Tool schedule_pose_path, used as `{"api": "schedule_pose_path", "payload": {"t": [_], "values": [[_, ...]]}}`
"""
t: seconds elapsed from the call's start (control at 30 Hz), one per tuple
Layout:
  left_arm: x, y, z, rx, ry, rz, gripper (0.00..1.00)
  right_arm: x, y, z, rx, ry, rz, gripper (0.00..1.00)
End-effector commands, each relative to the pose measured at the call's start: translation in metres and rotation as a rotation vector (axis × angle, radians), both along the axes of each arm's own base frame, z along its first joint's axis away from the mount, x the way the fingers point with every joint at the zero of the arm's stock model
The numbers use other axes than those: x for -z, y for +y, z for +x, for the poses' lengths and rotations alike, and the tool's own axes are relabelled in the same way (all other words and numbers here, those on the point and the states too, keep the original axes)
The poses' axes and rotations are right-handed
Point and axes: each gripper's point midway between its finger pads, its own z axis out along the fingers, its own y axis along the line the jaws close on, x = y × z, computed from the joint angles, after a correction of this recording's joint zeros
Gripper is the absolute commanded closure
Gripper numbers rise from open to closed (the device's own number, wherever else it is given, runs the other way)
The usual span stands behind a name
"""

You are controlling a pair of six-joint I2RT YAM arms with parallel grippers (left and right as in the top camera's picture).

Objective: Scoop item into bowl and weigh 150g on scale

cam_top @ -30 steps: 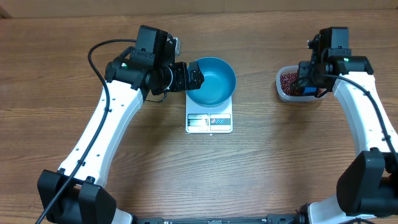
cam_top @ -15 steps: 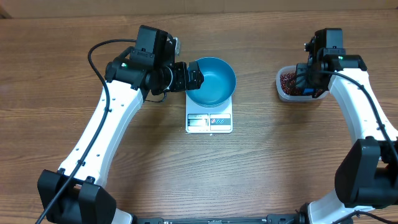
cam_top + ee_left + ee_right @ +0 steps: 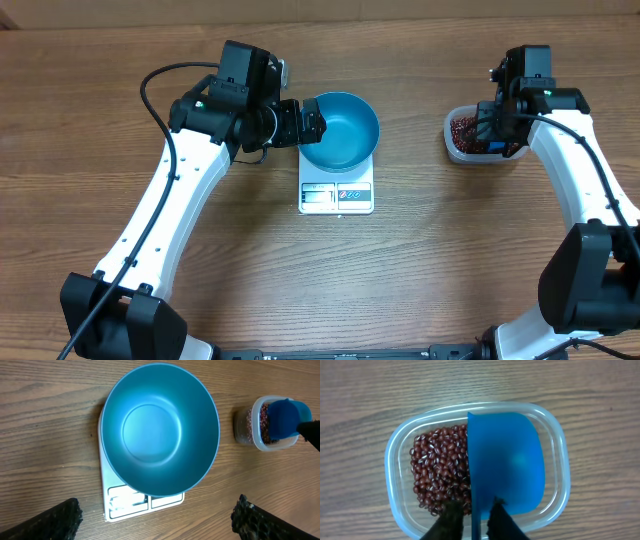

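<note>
Overhead: the step in hand looks like loading the scoop [image 3: 496, 147]. To do it well, the right end effector [image 3: 497, 140] should clamp the handle firmly, push the lip sideways into the beans [image 3: 463, 127], then lift level so nothing spills on the tabletop [image 3: 420, 270]. The blue bowl [image 3: 345, 130] sits on the scale [image 3: 336, 197], overhanging its far edge. The left end effector [image 3: 312, 125] hovers at the bowl's rim.

Left wrist: its fingers [image 3: 50, 522] stand wide apart, released, grasping nothing. The bowl is bare inside, not one bean.

Right wrist: the clear tub [image 3: 395, 460] holds beans heaped on one side and the scoop lying on the other, its cup bare. The fingers [image 3: 451, 520] sit close on either side of the handle; whether they already clamp it I cannot tell
</note>
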Motion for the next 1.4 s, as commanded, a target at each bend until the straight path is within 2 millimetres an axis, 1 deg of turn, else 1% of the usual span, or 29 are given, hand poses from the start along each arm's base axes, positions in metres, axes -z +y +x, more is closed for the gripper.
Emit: {"api": "schedule_pose_path", "payload": {"t": [0.0, 0.1, 0.17, 0.23, 0.4, 0.5, 0.57, 0.7, 0.83, 0.93, 1.07, 1.23, 1.37], "values": [[-0.007, 0.001, 0.004, 0.006, -0.032, 0.010, 0.00, 0.006, -0.003, 0.000, -0.033, 0.019, -0.032, 0.88], [-0.007, 0.001, 0.004, 0.005, -0.032, 0.009, 0.00, 0.006, -0.003, 0.001, -0.042, 0.016, -0.036, 0.90], [-0.007, 0.001, 0.004, 0.005, -0.033, 0.009, 0.00, 0.006, -0.003, 0.000, -0.042, 0.022, -0.036, 0.96], [-0.007, 0.001, 0.004, 0.005, -0.032, 0.009, 0.00, 0.007, -0.003, -0.002, -0.041, 0.027, -0.036, 0.96], [-0.007, 0.001, 0.004, 0.005, -0.032, 0.009, 0.00, 0.005, -0.005, 0.003, -0.038, 0.007, -0.044, 0.96], [-0.008, 0.000, 0.005, 0.005, -0.039, 0.007, 0.03, -0.002, -0.006, 0.007, -0.035, -0.008, -0.052, 0.96], [-0.009, 0.000, 0.007, 0.006, -0.048, 0.004, 0.02, -0.008, -0.006, 0.009, -0.045, -0.014, -0.056, 0.96], [-0.012, -0.002, 0.010, 0.011, -0.068, -0.002, 0.00, -0.028, -0.007, 0.011, -0.090, -0.011, -0.076, 0.96], [-0.013, -0.002, 0.011, 0.020, -0.076, 0.002, 0.00, -0.042, -0.007, 0.013, -0.108, -0.017, -0.086, 0.96], [-0.012, -0.002, 0.011, 0.036, -0.084, 0.010, 0.00, -0.050, -0.007, 0.014, -0.187, -0.013, -0.121, 0.96], [-0.012, -0.001, 0.011, 0.058, -0.099, 0.024, 0.00, -0.056, -0.006, 0.013, -0.256, 0.002, -0.151, 0.96], [-0.013, -0.002, 0.013, 0.059, -0.108, 0.024, 0.00, -0.065, -0.007, 0.013, -0.265, -0.003, -0.156, 0.96], [-0.014, -0.002, 0.013, 0.060, -0.111, 0.023, 0.00, -0.062, -0.006, 0.008, -0.273, 0.023, -0.155, 0.96]]}}
